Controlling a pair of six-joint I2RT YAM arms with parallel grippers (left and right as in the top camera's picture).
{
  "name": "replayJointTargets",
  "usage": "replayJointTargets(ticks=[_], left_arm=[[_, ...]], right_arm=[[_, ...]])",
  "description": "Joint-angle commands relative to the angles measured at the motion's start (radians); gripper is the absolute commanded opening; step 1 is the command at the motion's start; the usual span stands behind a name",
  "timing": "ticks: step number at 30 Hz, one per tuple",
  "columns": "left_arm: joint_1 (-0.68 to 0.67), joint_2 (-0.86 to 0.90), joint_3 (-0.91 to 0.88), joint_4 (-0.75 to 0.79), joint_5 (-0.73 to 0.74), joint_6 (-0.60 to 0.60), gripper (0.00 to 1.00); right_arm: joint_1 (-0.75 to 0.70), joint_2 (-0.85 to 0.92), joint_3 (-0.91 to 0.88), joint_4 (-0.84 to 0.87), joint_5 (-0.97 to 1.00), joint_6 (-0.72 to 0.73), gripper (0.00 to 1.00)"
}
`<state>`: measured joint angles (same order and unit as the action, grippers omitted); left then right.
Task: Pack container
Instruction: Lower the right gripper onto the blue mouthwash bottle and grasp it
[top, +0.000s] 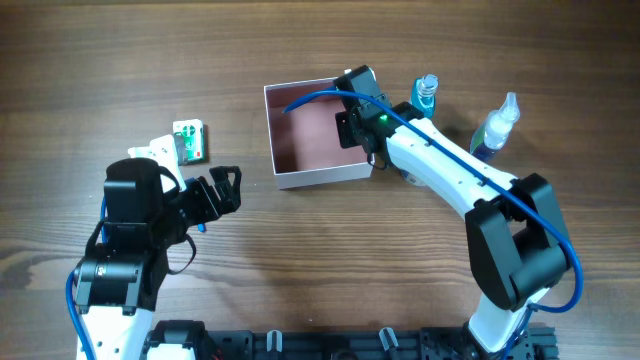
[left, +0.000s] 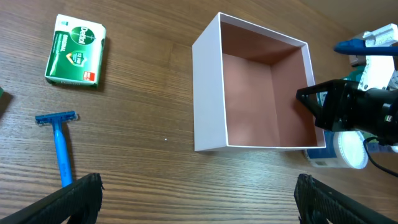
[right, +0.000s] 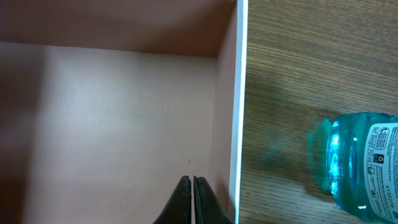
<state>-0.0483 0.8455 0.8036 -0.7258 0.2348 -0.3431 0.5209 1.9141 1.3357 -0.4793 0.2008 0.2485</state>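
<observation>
The container (top: 305, 138) is a square, shallow white box with a dusty-pink inside, standing empty at the table's middle back. My right gripper (top: 352, 125) hangs just inside its right wall. In the right wrist view the gripper (right: 191, 186) is shut with nothing in it, over the pink floor (right: 112, 124) beside the white wall (right: 241, 93). My left gripper (top: 225, 190) stands open to the container's front left. In the left wrist view its fingers (left: 81, 196) are spread wide over bare wood, short of the container (left: 208, 93).
A green-and-white box (left: 76, 50) and a blue razor (left: 60, 146) lie left of the container. A teal bottle (top: 427, 95) and a spray bottle (top: 497, 125) stand to its right. The teal bottle (right: 360, 162) is close to the right wall.
</observation>
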Motion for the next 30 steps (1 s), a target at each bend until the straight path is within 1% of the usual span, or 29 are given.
replayJointTargets(ticks=[1, 4, 5, 7, 9, 10, 11, 12, 13, 15, 17, 20, 24, 28, 30], left_arm=[[-0.006, 0.0, 0.021, 0.004, 0.022, -0.008, 1.0], [-0.006, 0.0, 0.021, 0.004, 0.019, -0.005, 1.0], [-0.006, 0.0, 0.021, 0.004, 0.019, -0.005, 1.0], [-0.006, 0.0, 0.021, 0.004, 0.018, -0.005, 1.0], [-0.006, 0.0, 0.021, 0.004, 0.018, -0.002, 1.0], [-0.006, 0.0, 0.021, 0.004, 0.018, -0.002, 1.0], [-0.006, 0.0, 0.021, 0.004, 0.018, -0.002, 1.0], [-0.006, 0.0, 0.021, 0.005, 0.018, -0.002, 1.0], [-0.006, 0.0, 0.021, 0.006, 0.018, -0.002, 1.0], [-0.006, 0.0, 0.021, 0.011, 0.018, -0.002, 1.0], [-0.006, 0.0, 0.021, 0.015, 0.018, -0.002, 1.0], [-0.006, 0.0, 0.021, 0.014, 0.019, -0.002, 1.0], [-0.006, 0.0, 0.021, 0.014, 0.019, -0.002, 1.0], [-0.006, 0.0, 0.021, 0.014, 0.019, -0.002, 1.0], [-0.006, 0.0, 0.021, 0.015, 0.019, -0.002, 1.0]], right_arm=[[0.001, -0.004, 0.0, -0.006, -0.085, -0.014, 0.04], [0.005, -0.057, 0.0, -0.008, -0.123, -0.026, 0.05], [0.005, -0.075, 0.002, -0.012, -0.132, -0.042, 0.1], [0.005, -0.143, 0.011, -0.036, -0.134, -0.078, 0.29], [0.005, -0.206, 0.034, -0.079, -0.13, -0.092, 0.35], [0.003, -0.239, 0.055, -0.11, -0.113, -0.092, 0.4], [0.001, -0.269, 0.083, -0.143, -0.084, -0.092, 0.51], [-0.005, -0.298, 0.126, -0.185, -0.042, -0.091, 0.73], [-0.009, -0.314, 0.167, -0.221, -0.009, -0.091, 0.81], [-0.023, -0.327, 0.267, -0.297, 0.045, -0.092, 0.89], [-0.05, -0.323, 0.402, -0.385, 0.066, -0.093, 0.94], [-0.092, -0.313, 0.533, -0.454, 0.065, -0.092, 0.95], [-0.171, -0.298, 0.605, -0.51, 0.051, -0.087, 0.96], [-0.277, -0.254, 0.607, -0.562, -0.038, -0.093, 0.96], [-0.315, -0.22, 0.607, -0.571, -0.081, -0.125, 0.96]])
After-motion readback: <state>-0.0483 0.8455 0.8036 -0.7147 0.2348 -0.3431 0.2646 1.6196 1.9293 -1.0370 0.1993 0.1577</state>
